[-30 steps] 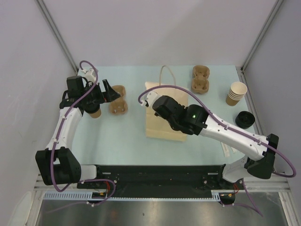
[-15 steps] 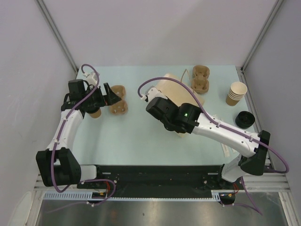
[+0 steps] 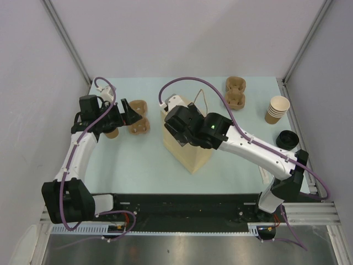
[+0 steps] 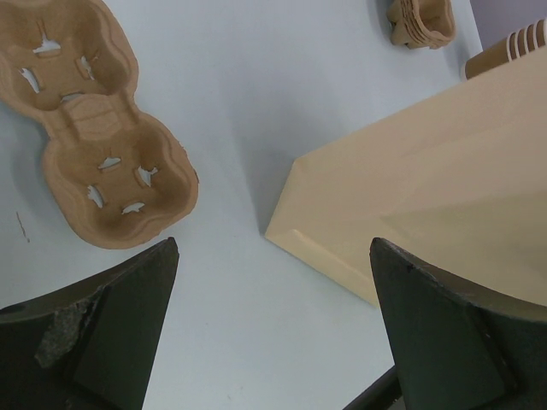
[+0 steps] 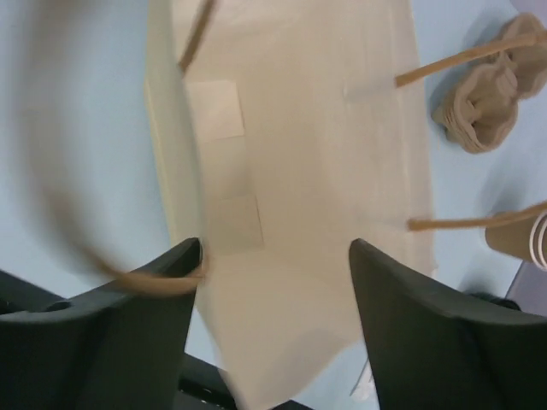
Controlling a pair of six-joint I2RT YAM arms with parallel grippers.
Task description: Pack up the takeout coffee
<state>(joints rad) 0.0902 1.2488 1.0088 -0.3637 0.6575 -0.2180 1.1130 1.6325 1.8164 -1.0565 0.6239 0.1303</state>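
Note:
The takeout coffee, a small brown cup (image 3: 112, 132), stands at the left of the mat, half hidden under my left arm. Just past it my left gripper (image 3: 128, 112) (image 4: 273, 248) hangs open over bare mat with nothing between its fingers. The tan paper bag (image 3: 191, 153) (image 4: 427, 171) (image 5: 299, 171) stands upright in the middle. My right gripper (image 3: 177, 128) (image 5: 275, 246) is above the bag's mouth, jaws apart. One blurred twisted handle (image 5: 154, 278) lies against its left finger.
A two-cup pulp carrier (image 3: 139, 117) (image 4: 94, 145) lies right of the left gripper. More carriers (image 3: 235, 92) (image 5: 487, 102) are stacked at the back. At the right stand stacked paper cups (image 3: 277, 109), black lids (image 3: 287, 139) and white straws (image 3: 265, 175).
The bag turned as my right gripper moved toward the left. The right jaws have opened. The left arm has barely moved.

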